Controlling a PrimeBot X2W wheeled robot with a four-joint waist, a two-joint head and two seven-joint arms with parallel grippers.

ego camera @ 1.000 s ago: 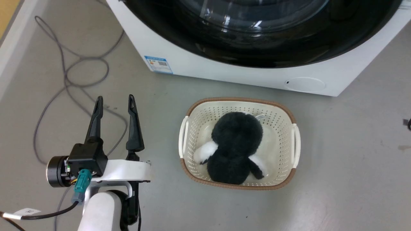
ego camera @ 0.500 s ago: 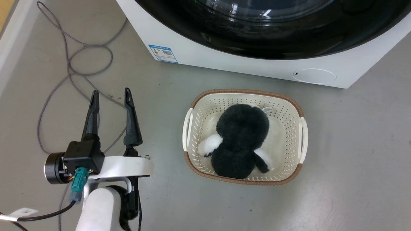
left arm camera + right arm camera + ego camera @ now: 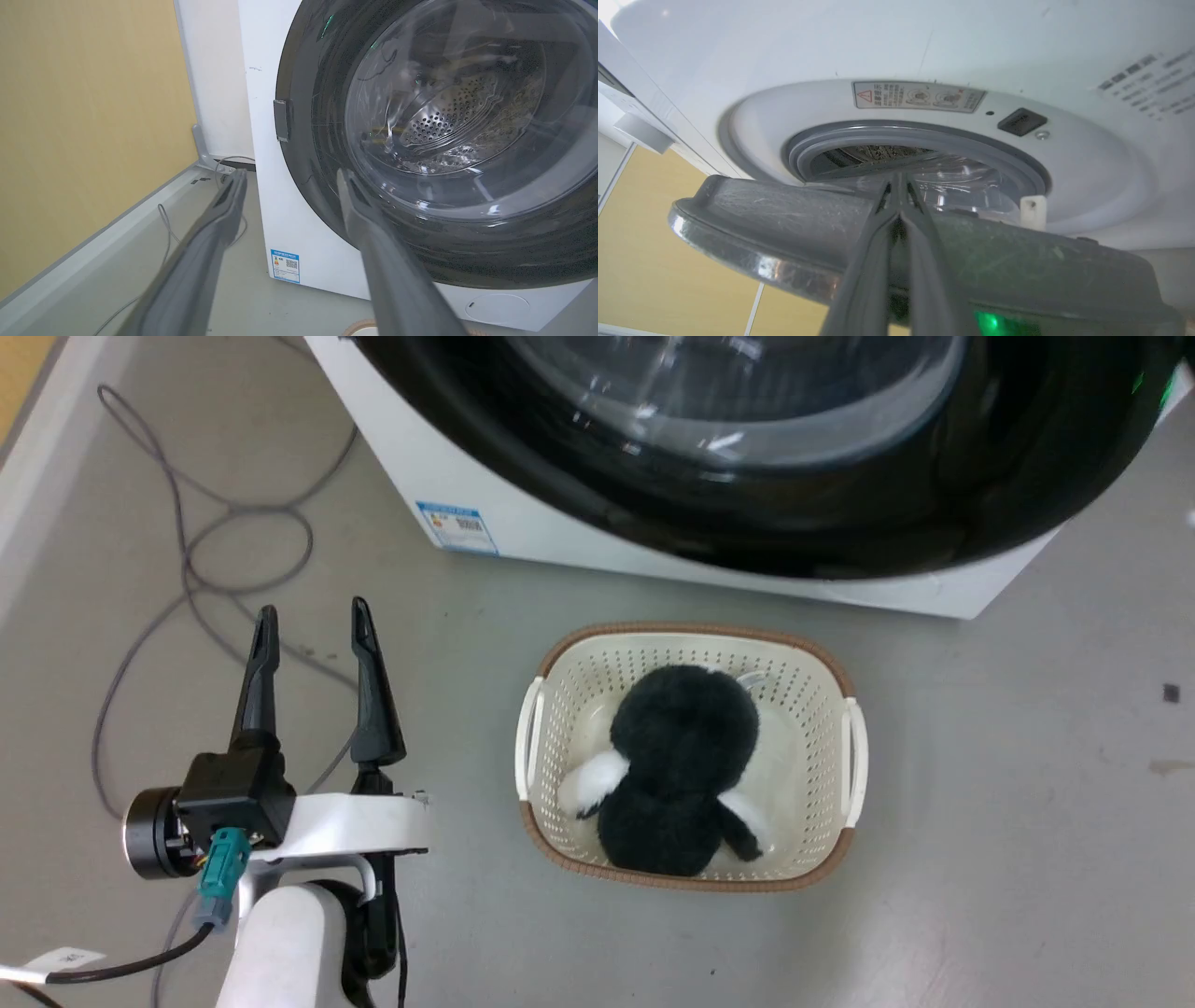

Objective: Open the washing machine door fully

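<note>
**A:** Where did we find the door?

**B:** The large round glossy black washing machine door, with a clear glass bowl at its centre, stood partly swung out from the big white front-loading washing machine. Its dark grey inner rim lay under the right gripper. Just beyond those tips we saw the grey rubber gasket ringing the open mouth.

**A:** And that gripper?

**B:** Its two dark fingers were pressed together with nothing between them, laid across the rim. Whether they actually touched it, we could not tell. We judged the step to be swinging the door wider. For that we wanted the fingers seated well behind the rim's edge. They should follow the arc about the hinge rather than pull straight, and go slowly enough not to slip off the smooth rim.

**A:** The other arm?

**B:** The left gripper had its fingers spread wide and empty, with the door up ahead of its tips. To its right sat a cream perforated plastic basket holding a black-and-white plush toy. Beyond its tips a thin grey cable looped across the floor.

**A:** Any worry?

**B:** We reckoned the door would pass above the basket and swing round toward the left gripper's side. That arm belonged low and out of the arc.
</note>
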